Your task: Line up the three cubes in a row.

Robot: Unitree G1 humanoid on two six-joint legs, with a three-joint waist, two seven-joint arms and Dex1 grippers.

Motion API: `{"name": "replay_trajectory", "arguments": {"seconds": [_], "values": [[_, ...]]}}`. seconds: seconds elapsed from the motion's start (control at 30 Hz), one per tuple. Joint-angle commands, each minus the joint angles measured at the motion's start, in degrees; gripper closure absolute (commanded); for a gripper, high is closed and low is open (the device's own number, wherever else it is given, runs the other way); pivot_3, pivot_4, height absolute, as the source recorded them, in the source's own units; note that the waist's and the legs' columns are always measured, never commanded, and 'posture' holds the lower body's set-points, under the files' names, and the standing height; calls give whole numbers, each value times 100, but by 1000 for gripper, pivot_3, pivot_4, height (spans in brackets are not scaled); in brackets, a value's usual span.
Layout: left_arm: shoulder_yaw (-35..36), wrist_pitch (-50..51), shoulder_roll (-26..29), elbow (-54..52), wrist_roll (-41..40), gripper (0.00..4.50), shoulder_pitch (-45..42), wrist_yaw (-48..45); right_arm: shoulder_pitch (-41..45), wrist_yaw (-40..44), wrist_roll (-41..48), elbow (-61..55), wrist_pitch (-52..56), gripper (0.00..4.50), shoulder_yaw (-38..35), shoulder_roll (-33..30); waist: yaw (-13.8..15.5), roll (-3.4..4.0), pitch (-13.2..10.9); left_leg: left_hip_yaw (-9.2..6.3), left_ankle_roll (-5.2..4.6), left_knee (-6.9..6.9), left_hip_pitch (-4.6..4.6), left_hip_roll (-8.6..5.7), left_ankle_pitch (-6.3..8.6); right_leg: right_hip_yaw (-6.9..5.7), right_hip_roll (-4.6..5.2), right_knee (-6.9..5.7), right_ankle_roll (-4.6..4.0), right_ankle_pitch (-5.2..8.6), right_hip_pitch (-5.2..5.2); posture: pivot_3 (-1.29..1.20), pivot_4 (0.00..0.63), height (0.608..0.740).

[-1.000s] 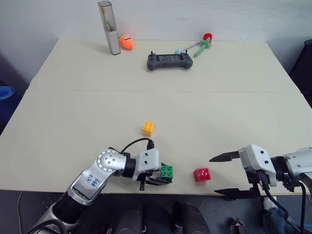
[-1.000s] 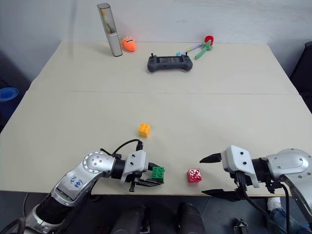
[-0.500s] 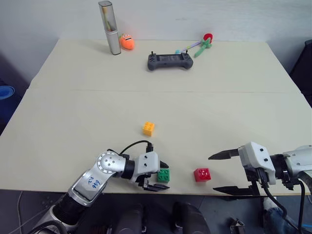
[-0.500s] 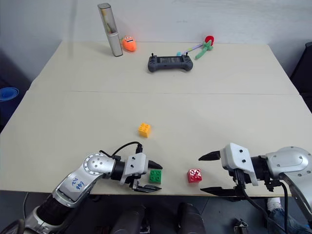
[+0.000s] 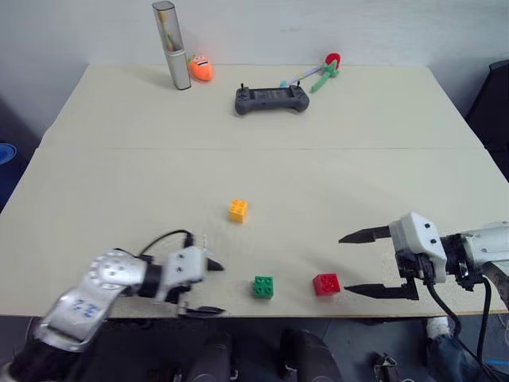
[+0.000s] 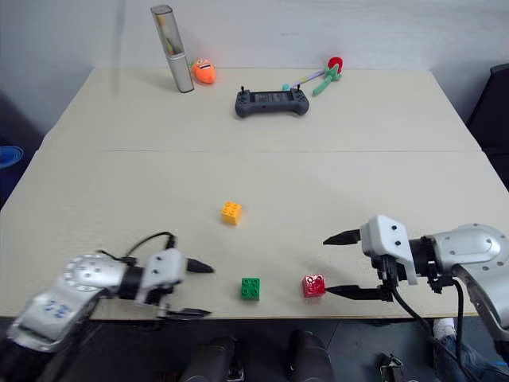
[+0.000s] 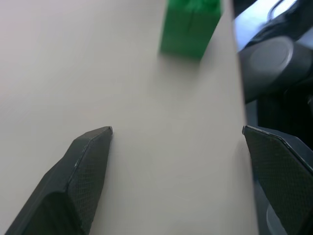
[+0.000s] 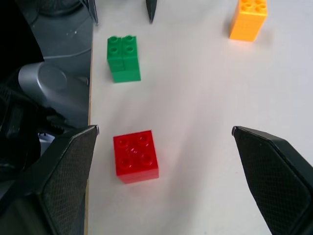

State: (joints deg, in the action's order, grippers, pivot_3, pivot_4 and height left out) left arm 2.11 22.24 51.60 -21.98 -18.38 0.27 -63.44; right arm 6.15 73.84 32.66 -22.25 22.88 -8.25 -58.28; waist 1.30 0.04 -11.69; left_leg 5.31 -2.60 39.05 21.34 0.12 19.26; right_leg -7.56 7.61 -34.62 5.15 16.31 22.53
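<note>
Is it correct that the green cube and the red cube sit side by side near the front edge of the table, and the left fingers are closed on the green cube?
Not quite. The green cube and red cube do sit near the table's front edge, but the left gripper is open and apart from the green cube, as the left eye view shows.

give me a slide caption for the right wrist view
Open right hand over the red brick, green brick and orange brick beyond.

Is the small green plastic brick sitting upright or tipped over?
Upright: the green plastic brick rests flat on the beige table, studs facing up, free of both tools.
</note>
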Motion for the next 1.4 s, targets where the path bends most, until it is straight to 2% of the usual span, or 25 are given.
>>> {"name": "replay_trajectory", "arguments": {"seconds": [0.03, 0.13, 0.23, 0.3, 0.53, 0.6, 0.7, 0.83, 0.97, 1.13, 1.4], "values": [[1279, -38, 239, 426, -438, 16, 350, -184, 73, -83, 228, 47, 99, 0, -229, 82, 20, 0, 0, -1, -1, 0, 2, -1, 1, -1, 2, 2, 0, 0, 0, 0, 150, 740], [2013, -137, 359, 869, -502, 16, 517, -185, 107, -161, 274, 114, 136, 0, -279, 160, 9, -1, 0, -2, 2, 0, 4, 0, 6, -2, 2, 4, 0, 0, 3, 0, 150, 740], [2063, -209, 375, 1045, -455, 16, 361, -101, 241, -263, 289, 188, 154, 0, -254, 243, 14, 1, 0, 0, 6, -2, 4, -2, 12, -1, 3, 4, 1, 0, 4, 0, 150, 740], [1893, 3, 321, 1030, -480, 16, 84, 75, 316, -300, 273, 211, 167, 0, -220, 283, 21, 2, -1, 2, 20, -2, 5, -4, 24, 0, 6, 1, 3, -2, 5, 0, 150, 740], [538, 2174, -470, 54, -633, 16, -1425, 1559, 6, -454, 311, -130, 244, 0, -389, 283, 21, -1, 0, 4, -2, -2, 7, -9, 11, 1, 2, -29, 11, -6, 2, 0, 150, 740], [339, 2693, -708, -49, -674, 16, -1792, 1924, -119, -487, 339, -224, 264, 0, -469, 256, 26, -2, 0, 6, -5, -1, 9, -10, 8, 1, -4, -30, 12, -7, 2, 0, 150, 740], [-104, 3383, -1117, -28, -631, 16, -2425, 2399, -209, -571, 394, -327, 334, 0, -569, 240, 11, -4, 1, 12, -5, 0, 7, -11, 1, 4, -11, -35, 13, -7, 2, 0, 150, 740], [-686, 4300, -1933, 410, -292, 16, -3213, 3333, -267, -728, 359, -489, 353, 0, -592, 291, 34, -8, 2, 11, -10, 2, 5, -15, -10, 5, -10, -39, 17, -9, -1, 0, 150, 740], [-1000, 4761, -2579, 692, -31, 16, -3579, 3982, -281, -826, 375, -558, 364, 0, -594, 309, 38, -11, 1, 9, -10, 2, 8, -17, -10, 5, -10, -33, 20, -11, -1, 0, 150, 740], [-1186, 4903, -3110, 995, 196, 16, -3844, 4401, -302, -885, 399, -594, 361, 0, -590, 315, 40, -12, 1, 8, -9, 3, 8, -17, -15, 4, -10, -34, 20, -11, -2, 0, 150, 740], [-1347, 5133, -3389, 1280, 415, 16, -4093, 4680, -246, -919, 374, -593, 336, 0, -514, 331, 72, -14, 2, 7, -10, 5, 6, -21, -18, 4, -8, -34, 21, -12, -5, 0, 150, 740]]}}
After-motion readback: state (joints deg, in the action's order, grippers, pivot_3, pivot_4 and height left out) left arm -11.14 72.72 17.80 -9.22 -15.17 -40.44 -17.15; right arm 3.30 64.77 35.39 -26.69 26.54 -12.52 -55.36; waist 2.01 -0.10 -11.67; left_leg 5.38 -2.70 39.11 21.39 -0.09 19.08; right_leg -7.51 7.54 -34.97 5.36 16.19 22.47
